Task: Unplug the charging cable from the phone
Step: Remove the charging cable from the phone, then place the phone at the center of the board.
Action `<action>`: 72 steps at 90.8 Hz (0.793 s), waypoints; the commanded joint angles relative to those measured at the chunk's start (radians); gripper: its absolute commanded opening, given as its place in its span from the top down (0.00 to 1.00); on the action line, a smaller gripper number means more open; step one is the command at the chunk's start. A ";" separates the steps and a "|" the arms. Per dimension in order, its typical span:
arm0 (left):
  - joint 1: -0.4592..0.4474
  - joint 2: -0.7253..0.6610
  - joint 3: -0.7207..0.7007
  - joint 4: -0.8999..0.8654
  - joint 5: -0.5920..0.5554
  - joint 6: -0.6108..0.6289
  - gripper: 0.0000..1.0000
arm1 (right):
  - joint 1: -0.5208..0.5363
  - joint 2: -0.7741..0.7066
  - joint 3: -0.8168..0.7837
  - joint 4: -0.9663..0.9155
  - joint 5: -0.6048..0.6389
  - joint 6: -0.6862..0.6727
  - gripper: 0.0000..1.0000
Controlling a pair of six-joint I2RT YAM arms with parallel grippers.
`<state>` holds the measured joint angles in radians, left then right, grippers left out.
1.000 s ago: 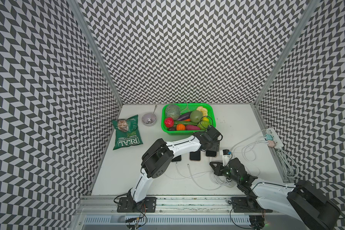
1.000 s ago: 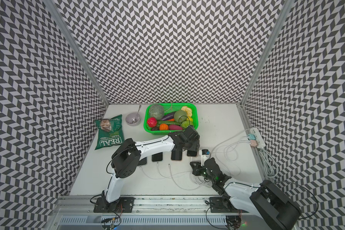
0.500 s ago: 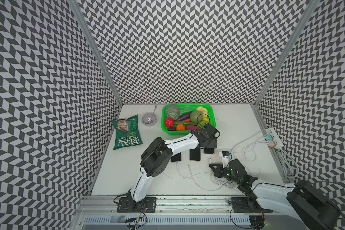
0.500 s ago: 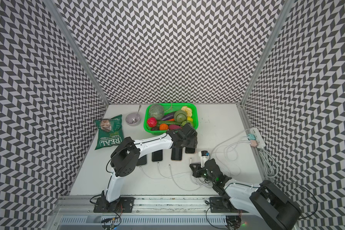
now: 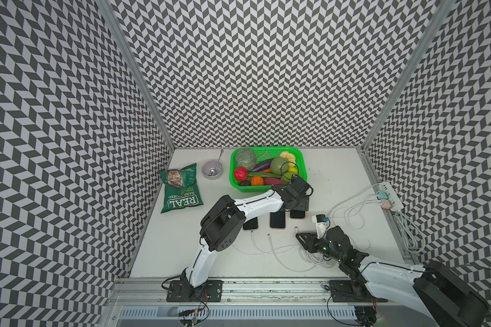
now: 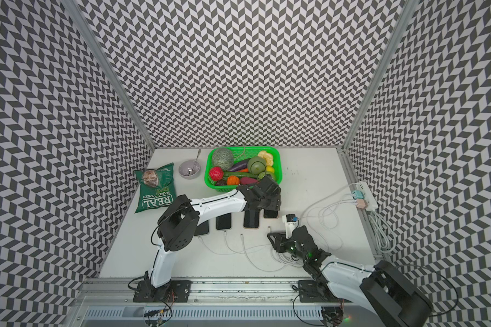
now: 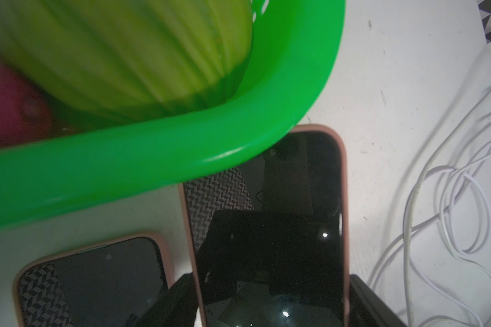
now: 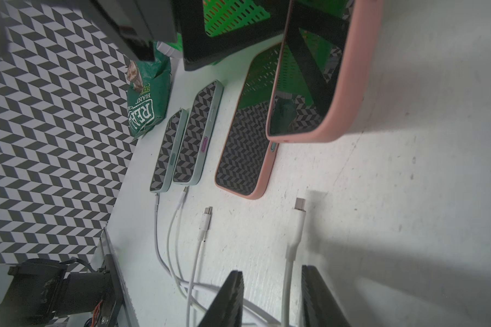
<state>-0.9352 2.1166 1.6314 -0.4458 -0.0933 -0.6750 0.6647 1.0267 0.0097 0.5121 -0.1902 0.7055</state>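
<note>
Phone: a pink-cased phone (image 8: pixel 323 70) is being held raised and tilted over the desk (image 5: pixel 338 175), at the right end of the row, its far end close to the basket (image 7: pixel 153 158).
Left tool: the left tool (image 7: pixel 272 300) is being pressed on the phone's two long edges, clamped tight.
Right tool: the right tool (image 8: pixel 272 273) is being held with its jaws apart. The cable is running between them with a gap showing, so nothing is being pinched.
Cable: the white cable (image 8: pixel 291 243) is being left flat on the desk, its plug (image 8: pixel 299 204) out of the phone and clear of it.
Progress: the unplugging is being judged done.
Phone handling: it is being judged stiff, slim and glass-faced, so fragile if dropped. The matte case is likely giving grip, and the long edges are the place to be taken.
Cable handling: it is being judged light and limp, easily dragged but never pushed. The stiff plug collar is the spot to be pinched.
Surface: a flat, white, scuffed desk is being worked on.
Room: space is being crowded by the other phones (image 8: pixel 245 141) just beside, two of them apparently plugged, and by a loose cable (image 8: pixel 203 223). A cable coil (image 5: pixel 315 257) is lying under the right arm. The basket is sitting close behind the left tool, and chevron walls are closing in three sides.
</note>
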 commanded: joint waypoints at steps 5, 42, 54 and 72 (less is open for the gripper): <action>-0.006 -0.038 0.036 0.045 -0.025 0.003 1.00 | 0.002 -0.085 0.010 -0.061 0.033 -0.006 0.48; -0.006 0.009 0.066 0.033 -0.053 0.015 1.00 | 0.001 -0.376 0.031 -0.329 0.142 0.014 0.09; -0.007 0.028 0.084 0.026 -0.064 0.017 1.00 | 0.001 -0.465 0.028 -0.378 0.170 0.014 0.00; -0.006 0.050 0.090 0.023 -0.068 0.015 1.00 | 0.001 -0.596 0.029 -0.437 0.195 0.009 0.00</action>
<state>-0.9382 2.1571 1.6817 -0.4500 -0.1287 -0.6708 0.6651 0.4873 0.0189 0.1070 -0.0307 0.7223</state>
